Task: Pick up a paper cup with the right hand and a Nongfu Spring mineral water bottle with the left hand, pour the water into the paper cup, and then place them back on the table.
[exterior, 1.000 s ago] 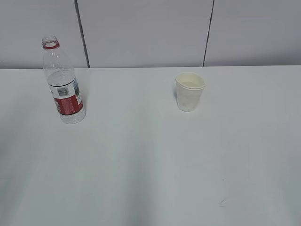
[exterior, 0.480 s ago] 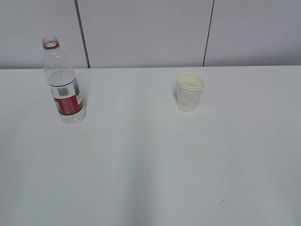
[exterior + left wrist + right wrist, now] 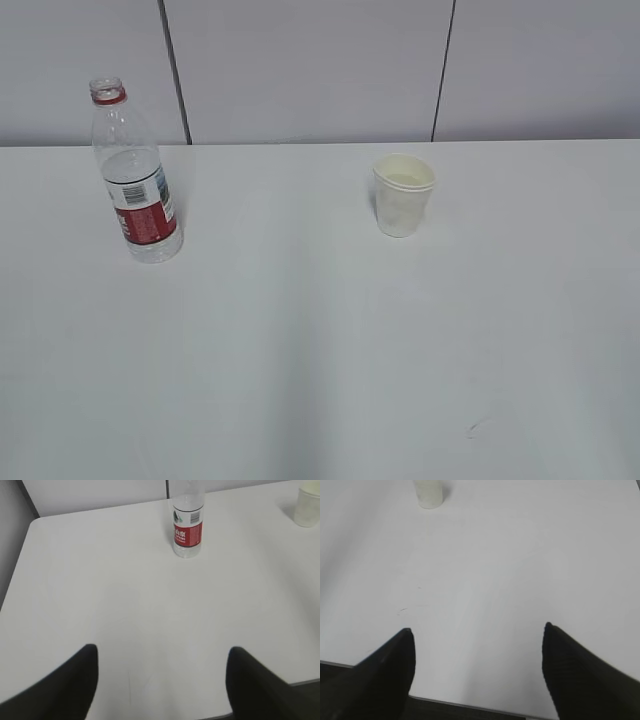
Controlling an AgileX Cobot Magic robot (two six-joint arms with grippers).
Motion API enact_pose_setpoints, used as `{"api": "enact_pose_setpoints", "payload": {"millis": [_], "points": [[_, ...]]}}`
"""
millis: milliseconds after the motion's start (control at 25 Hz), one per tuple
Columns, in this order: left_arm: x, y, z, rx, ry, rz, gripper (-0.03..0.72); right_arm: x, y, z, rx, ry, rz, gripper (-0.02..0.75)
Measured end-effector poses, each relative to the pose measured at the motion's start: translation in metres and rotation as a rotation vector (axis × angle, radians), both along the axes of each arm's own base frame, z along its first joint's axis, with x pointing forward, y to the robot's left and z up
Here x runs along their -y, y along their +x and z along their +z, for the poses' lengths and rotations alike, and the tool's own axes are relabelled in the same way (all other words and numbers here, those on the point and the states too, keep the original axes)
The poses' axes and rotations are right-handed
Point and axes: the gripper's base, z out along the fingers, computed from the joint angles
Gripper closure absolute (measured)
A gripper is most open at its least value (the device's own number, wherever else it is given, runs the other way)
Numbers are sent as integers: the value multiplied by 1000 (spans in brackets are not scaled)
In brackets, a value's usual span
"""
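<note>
Two grippers, left gripper (image 3: 160,680) and right gripper (image 3: 477,672), hang spread wide and empty near the tabletop (image 3: 320,350) edge, well short of anything. The bottle (image 3: 135,175) stands upright far left, uncapped; the paper cup (image 3: 404,195) stands mid-right. Seemingly the opening reach: each arm must advance and straddle its target.

Each gripper, left gripper (image 3: 160,652) and right gripper (image 3: 477,630), shows two matte black, tapering fingers.
</note>
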Motion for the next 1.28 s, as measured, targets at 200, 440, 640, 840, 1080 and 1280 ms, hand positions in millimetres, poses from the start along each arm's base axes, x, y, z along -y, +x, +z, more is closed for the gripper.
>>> {"api": "enact_pose_setpoints", "payload": {"millis": [200, 440, 640, 840, 1080, 1280], "points": [[0, 5, -13, -43, 1, 0, 197, 0, 0, 0, 0, 1, 2, 150], [2, 20, -31, -75, -6, -7, 197, 0, 0, 0, 0, 1, 2, 150], [2, 31, -37, -34, -9, -6, 197, 0, 0, 0, 0, 1, 2, 150], [1, 33, -38, -22, 0, 0, 197, 0, 0, 0, 0, 1, 2, 150], [1, 33, -38, -21, 0, 0, 199, 0, 0, 0, 0, 1, 2, 150], [1, 33, -38, -20, 0, 0, 204, 0, 0, 0, 0, 1, 2, 150]]}}
